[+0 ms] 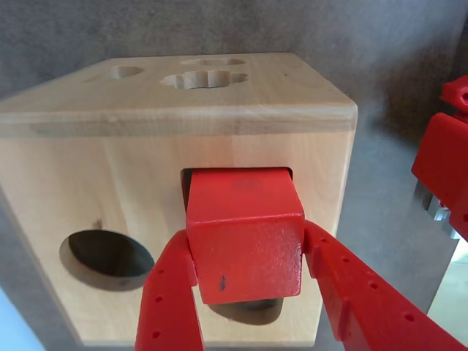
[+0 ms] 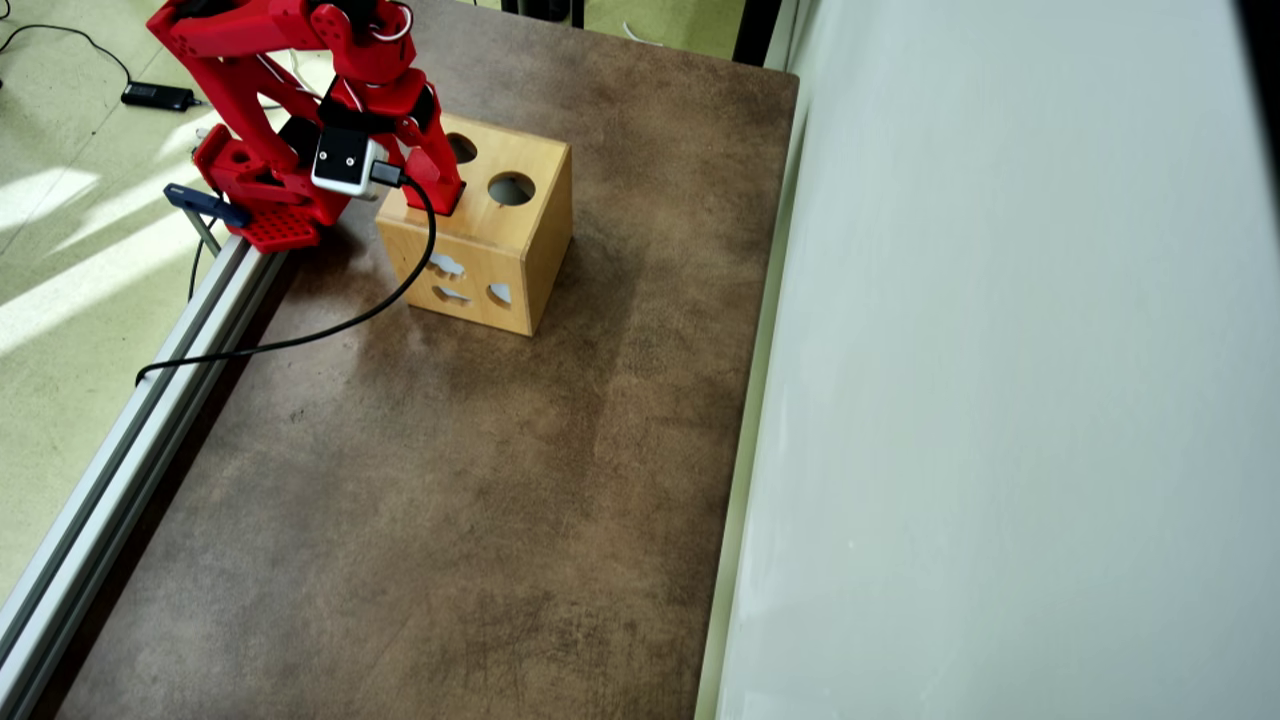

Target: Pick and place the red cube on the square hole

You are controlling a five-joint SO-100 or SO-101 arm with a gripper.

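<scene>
In the wrist view the red cube (image 1: 245,241) is pinched between my two red fingers, one on its left side (image 1: 172,292) and one on its right (image 1: 351,285). My gripper (image 1: 246,245) is shut on it. The cube's far end sits in the mouth of the square hole (image 1: 185,183), of which only a dark sliver shows beside the cube. The hole is cut in the near face of the light wooden box (image 1: 88,183). In the overhead view the gripper (image 2: 440,195) points down at the box (image 2: 520,235) and hides the cube.
A round cutout (image 1: 110,256) lies left of the cube on the same face, and a flower-shaped cutout (image 1: 205,78) is on the adjoining face. The arm's red base (image 2: 260,190) stands beside the box. A metal rail (image 2: 150,400) edges the brown table on the left and a white wall (image 2: 1000,400) on the right.
</scene>
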